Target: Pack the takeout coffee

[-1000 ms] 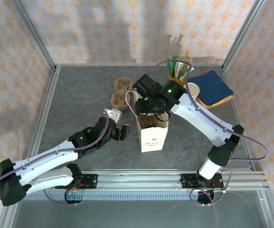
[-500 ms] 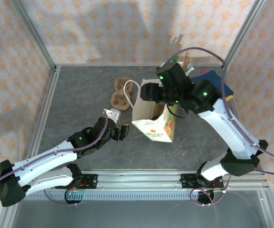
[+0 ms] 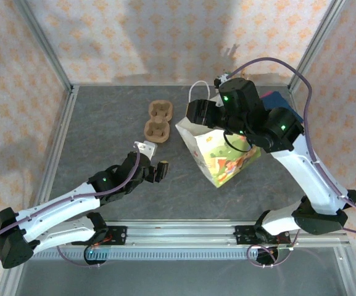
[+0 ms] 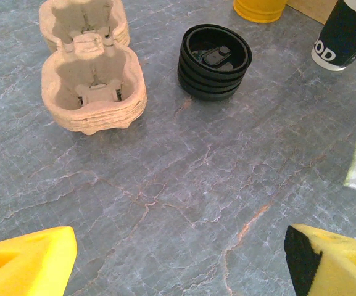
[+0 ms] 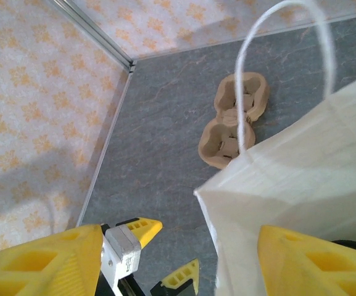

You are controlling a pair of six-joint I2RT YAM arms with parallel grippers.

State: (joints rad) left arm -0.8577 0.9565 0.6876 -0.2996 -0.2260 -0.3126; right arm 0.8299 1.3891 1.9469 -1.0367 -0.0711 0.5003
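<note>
Currently, table (image 3: 103, 123): grey, bears all items but the paper bag.
Paper bag (image 3: 219, 154): tilted at the right arm, mouth toward the carriers; interior hidden.
Right gripper (image 5: 178, 246): fingers spread, bag rim between them, no clamp evident.
Left gripper (image 4: 178, 262): fingers wide apart, empty, low over bare table.
Cup carriers (image 4: 91, 80): ahead and left of the left gripper.
Stack of black lids (image 4: 215, 60): near the carriers, not touching.
Dark printed cup (image 4: 344, 31): upright, top cropped; whether it is the target cannot be told.
Takeout coffee: position cannot be told. The right arm is judged nearer; axis unknown.
Next move: confirm cup location before either gripper closes.
</note>
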